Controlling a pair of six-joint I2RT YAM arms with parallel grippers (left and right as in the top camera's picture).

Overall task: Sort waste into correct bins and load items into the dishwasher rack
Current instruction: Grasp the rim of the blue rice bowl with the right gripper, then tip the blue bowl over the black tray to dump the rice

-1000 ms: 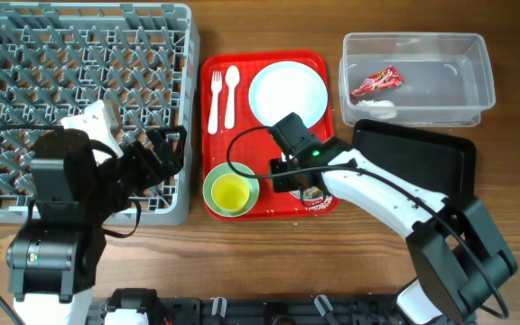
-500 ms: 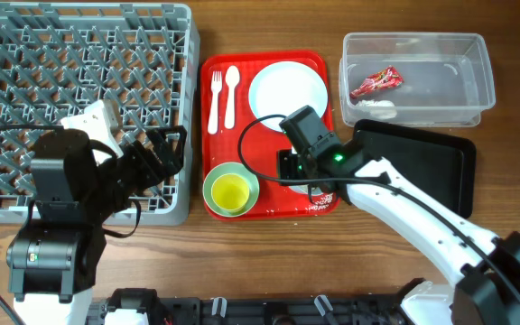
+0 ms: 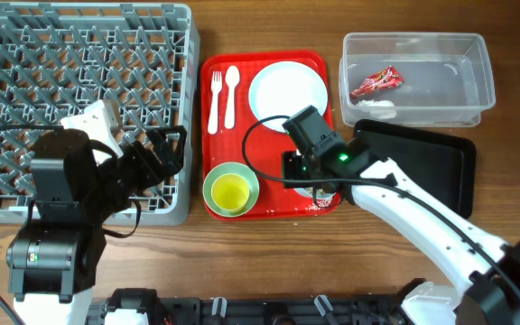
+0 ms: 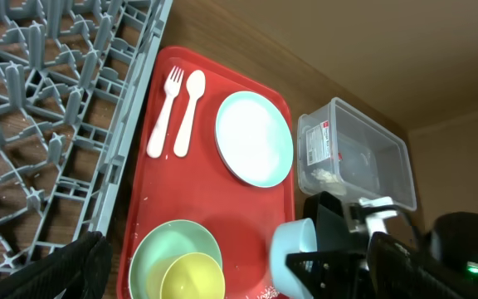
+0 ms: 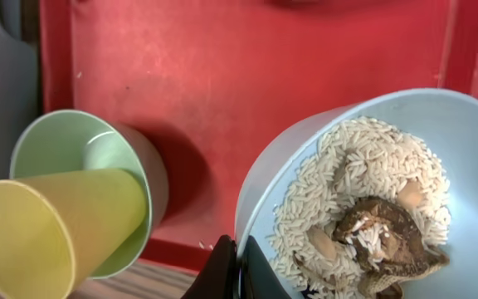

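Note:
My right gripper [image 5: 237,270] is shut on the rim of the pale-blue bowl [image 5: 463,149], which holds whitish rice [image 5: 347,174] and brown food bits [image 5: 384,237] and is tilted above the red serving tray [image 5: 222,75]. In the overhead view the right gripper [image 3: 307,171] hides most of that bowl. The light-green bowl [image 3: 217,181] with the yellow cup [image 3: 232,192] inside stands at the tray's front left. The plate [image 3: 287,92], fork [image 3: 215,97] and spoon [image 3: 230,95] lie at the tray's back. My left gripper [image 3: 165,149] hangs open over the dishwasher rack [image 3: 79,54]'s right edge, holding nothing.
At the back right, the clear tub [image 3: 459,90] holds the red wrapper [image 3: 376,83] and some crumbs [image 3: 373,106]. The flat black tray [image 3: 427,167] lies in front of it, just right of my right arm. A few rice grains lie on the red tray's front edge.
My right gripper has moved a little to the right with the pale-blue bowl, and its arm has swung round. The left arm has not moved.

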